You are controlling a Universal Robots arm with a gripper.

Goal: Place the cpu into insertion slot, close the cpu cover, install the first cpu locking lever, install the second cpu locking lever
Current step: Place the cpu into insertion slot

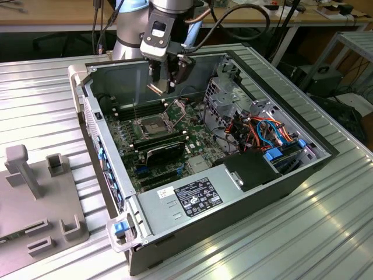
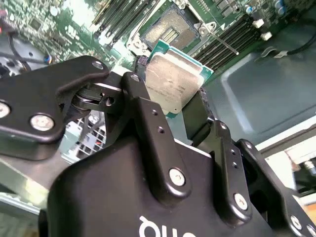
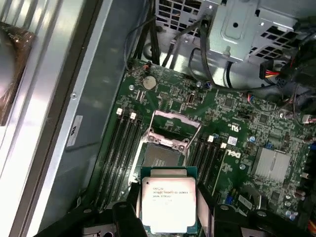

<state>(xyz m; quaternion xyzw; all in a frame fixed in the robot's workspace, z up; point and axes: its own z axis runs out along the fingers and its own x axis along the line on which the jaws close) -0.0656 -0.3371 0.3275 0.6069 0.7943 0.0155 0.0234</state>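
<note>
My gripper [image 1: 158, 86] hangs above the open computer case, shut on the cpu [image 1: 155, 88]. In both wrist views the cpu [image 3: 168, 200] [image 2: 173, 81] shows its silvery top with a green edge, pinched between the black fingers [image 2: 140, 98]. The insertion slot [image 3: 160, 158] [image 2: 170, 27] [image 1: 152, 125] lies open on the green board just below and ahead of the chip, with a dark centre. The cpu cover [image 3: 175, 126] [image 1: 176, 109] stands raised on its hinge at the socket's far side. A thin locking lever [image 2: 219, 39] [image 1: 135, 114] sticks up beside the socket.
Long black memory slots [image 3: 121, 148] flank the socket on both sides. A metal drive cage [image 1: 233, 99] with coloured cables and a power supply [image 1: 195, 195] fill the exterior view's right and front. A grey fixture block [image 1: 35, 198] sits outside the case at the exterior view's left.
</note>
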